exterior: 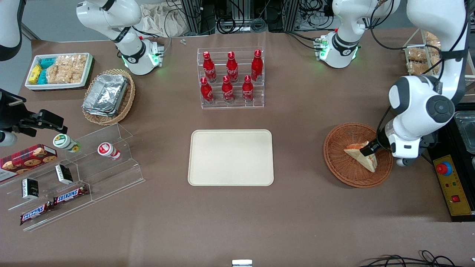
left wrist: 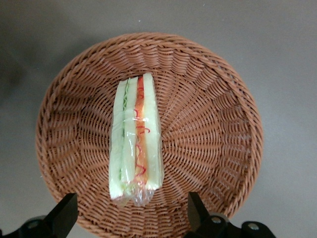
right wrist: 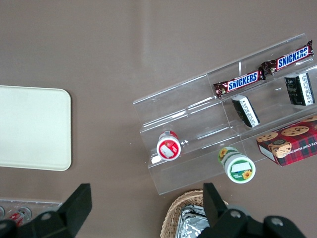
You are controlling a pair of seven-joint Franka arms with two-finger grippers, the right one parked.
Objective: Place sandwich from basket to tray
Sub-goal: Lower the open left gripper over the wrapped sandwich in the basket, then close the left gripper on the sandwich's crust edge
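Observation:
The sandwich (exterior: 363, 157) (left wrist: 136, 139), a plastic-wrapped wedge with red, orange and green layers along its edge, lies in the round reddish-brown basket (exterior: 336, 157) (left wrist: 213, 124) toward the working arm's end of the table. My gripper (exterior: 371, 149) (left wrist: 131, 206) hangs well above the basket, open. Its black fingers (left wrist: 64, 213) stand wide apart above the sandwich without touching it. The cream tray (exterior: 231, 157) (right wrist: 29, 126) sits flat in the middle of the table with nothing on it.
A clear rack of red bottles (exterior: 231, 78) stands farther from the front camera than the tray. Toward the parked arm's end are an acrylic snack stand (exterior: 74, 174), a tan basket of foil containers (exterior: 108, 97) and a white bin (exterior: 59, 70). A yellow control box (exterior: 452, 185) lies beside the basket.

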